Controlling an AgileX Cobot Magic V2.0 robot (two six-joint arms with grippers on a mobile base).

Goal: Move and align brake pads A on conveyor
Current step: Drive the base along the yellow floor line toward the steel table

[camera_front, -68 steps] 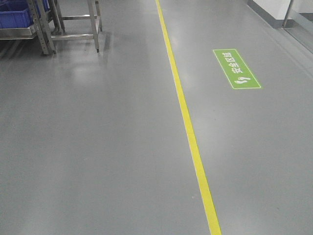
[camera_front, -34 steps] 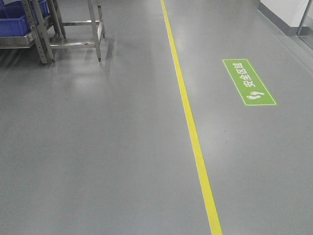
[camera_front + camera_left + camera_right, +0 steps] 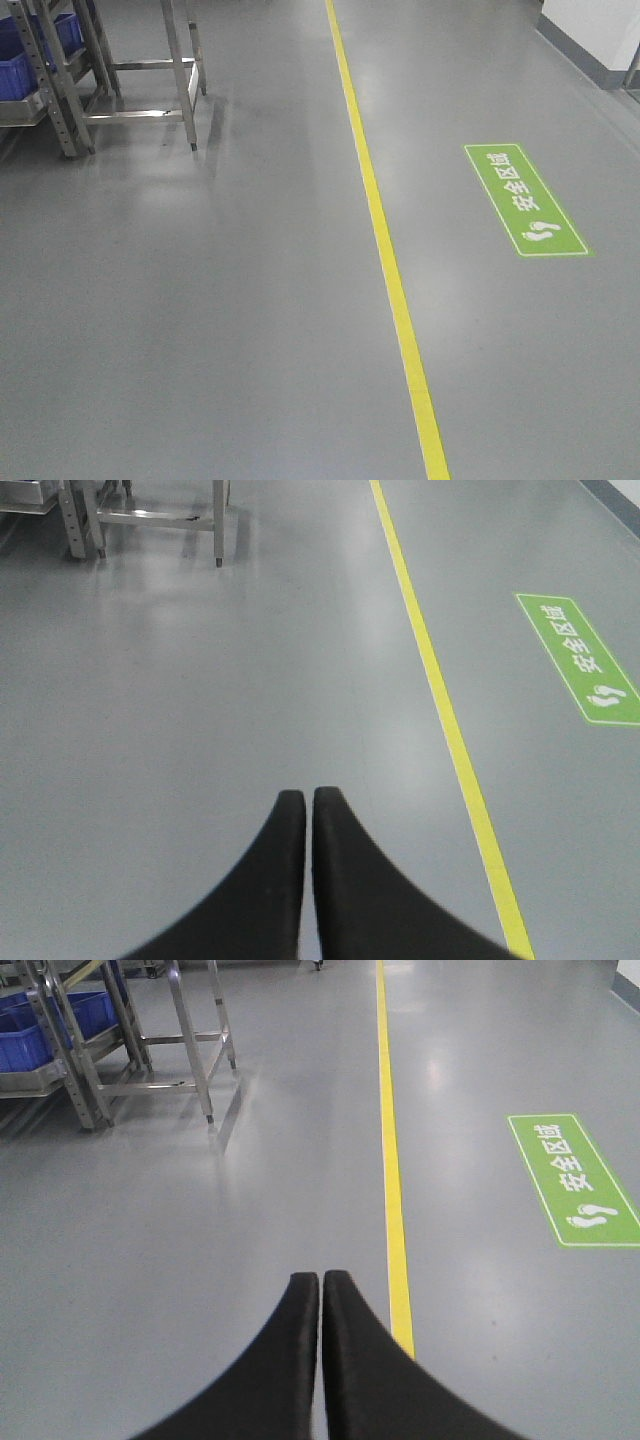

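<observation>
— Brake pads A, conveyor?
— Neither in view; only grey floor [image 3: 200, 300], yellow line [image 3: 385, 250], green floor sign and a steel rack with blue bins.
— Jaws?
— Left gripper [image 3: 308, 800], right gripper [image 3: 321, 1282]: both closed, empty. Handling judged not begun.

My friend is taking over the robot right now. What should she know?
Left gripper: shut, holding nothing.
Right gripper: shut, holding nothing.
Brake pads A and conveyor: not in any view. The cameras show only grey floor, a yellow line, a green floor sign, and a steel frame beside a blue bin at far left.
Done: nothing that shows.
Left: get to the conveyor, then move and align all the pads.
</observation>
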